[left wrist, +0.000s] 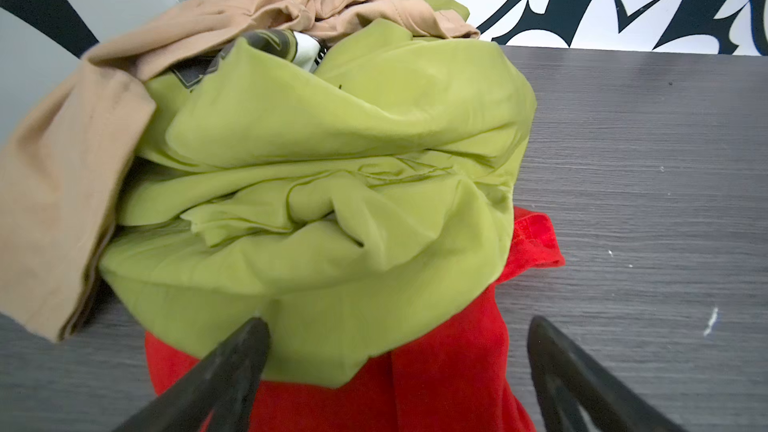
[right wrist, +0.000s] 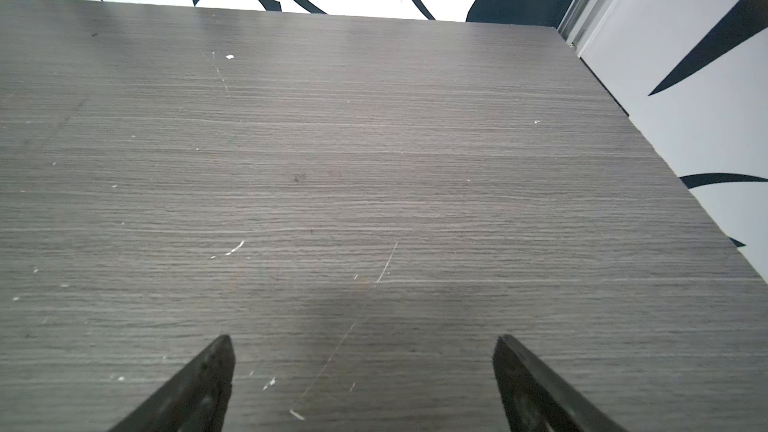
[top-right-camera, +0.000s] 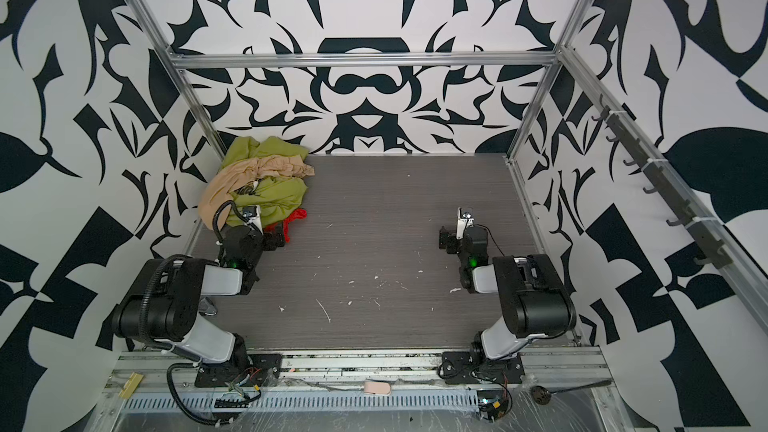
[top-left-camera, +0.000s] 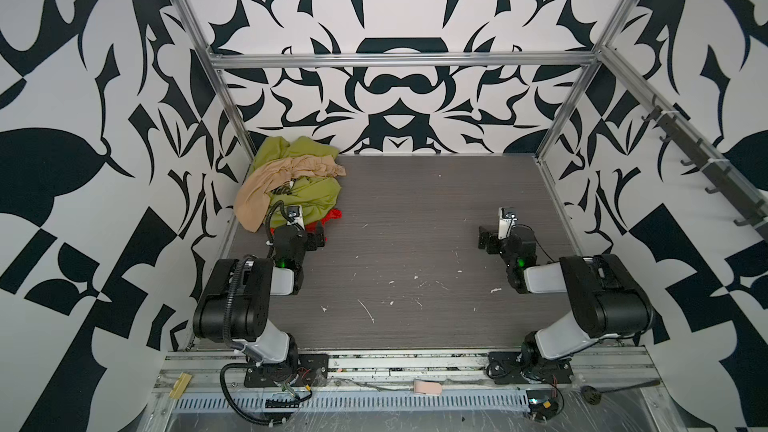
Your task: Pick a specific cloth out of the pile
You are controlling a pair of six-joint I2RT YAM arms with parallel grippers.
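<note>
The pile (top-left-camera: 307, 193) (top-right-camera: 278, 197) sits in the far left corner, an olive-green cloth (left wrist: 332, 139) with a beige cloth (left wrist: 62, 201) draped over it. The red cloth (top-left-camera: 334, 216) (top-right-camera: 297, 216) (left wrist: 449, 367) pokes out from under the green cloth's near edge and is mostly covered. My left gripper (top-left-camera: 316, 238) (top-right-camera: 276, 238) (left wrist: 399, 326) is open just above the red cloth, its jaws on either side of the exposed part and holding nothing. My right gripper (top-left-camera: 486, 238) (top-right-camera: 446, 238) (right wrist: 365, 338) hangs open over bare table on the right.
The grey wood-grain table (top-left-camera: 415, 243) is walled by patterned panels and metal frame posts (top-left-camera: 232, 110). The pile leans against the left wall and back corner. A rail of hooks (top-left-camera: 706, 168) runs along the right wall. A dark printed fabric (left wrist: 266, 41) peeks from the pile's top.
</note>
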